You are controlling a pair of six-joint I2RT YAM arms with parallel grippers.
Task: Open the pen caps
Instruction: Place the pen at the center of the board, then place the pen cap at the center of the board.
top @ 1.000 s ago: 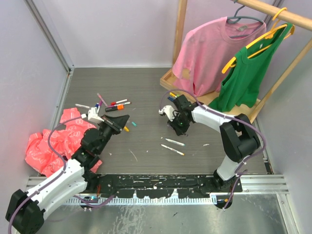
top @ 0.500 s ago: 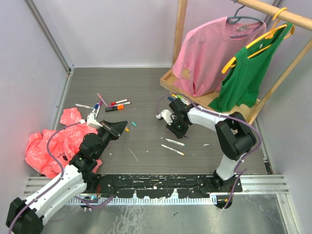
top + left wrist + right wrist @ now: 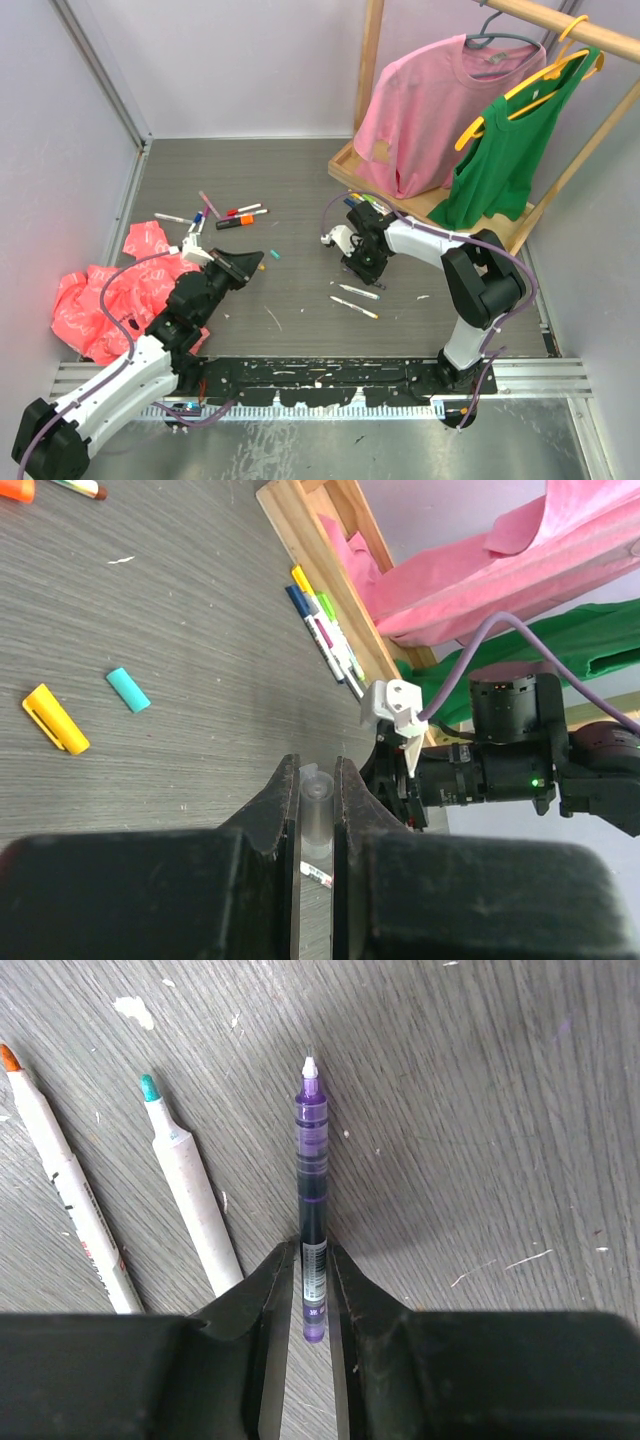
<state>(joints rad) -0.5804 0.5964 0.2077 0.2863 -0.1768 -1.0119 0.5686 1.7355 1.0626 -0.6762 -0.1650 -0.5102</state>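
My left gripper (image 3: 247,261) is shut on a clear pen cap (image 3: 318,815), held above the table. My right gripper (image 3: 362,270) is opening around a purple pen (image 3: 312,1180) that lies flat on the table, its white tip bare. Two uncapped white pens, one teal-tipped (image 3: 190,1195) and one orange-tipped (image 3: 70,1205), lie just beside it; they also show in the top view (image 3: 357,292). A yellow cap (image 3: 55,718) and a teal cap (image 3: 128,690) lie loose between the arms. More pens lie at the back left (image 3: 228,214) and beside the rack's wooden base (image 3: 325,635).
A wooden clothes rack (image 3: 345,165) with a pink shirt (image 3: 440,110) and a green top (image 3: 510,150) stands at the back right. A crumpled red plastic bag (image 3: 105,295) lies at the left beside my left arm. Grey walls close in the sides.
My left gripper has drawn back a little toward the near left with the cap. My right gripper has barely moved and is opening around the purple pen.
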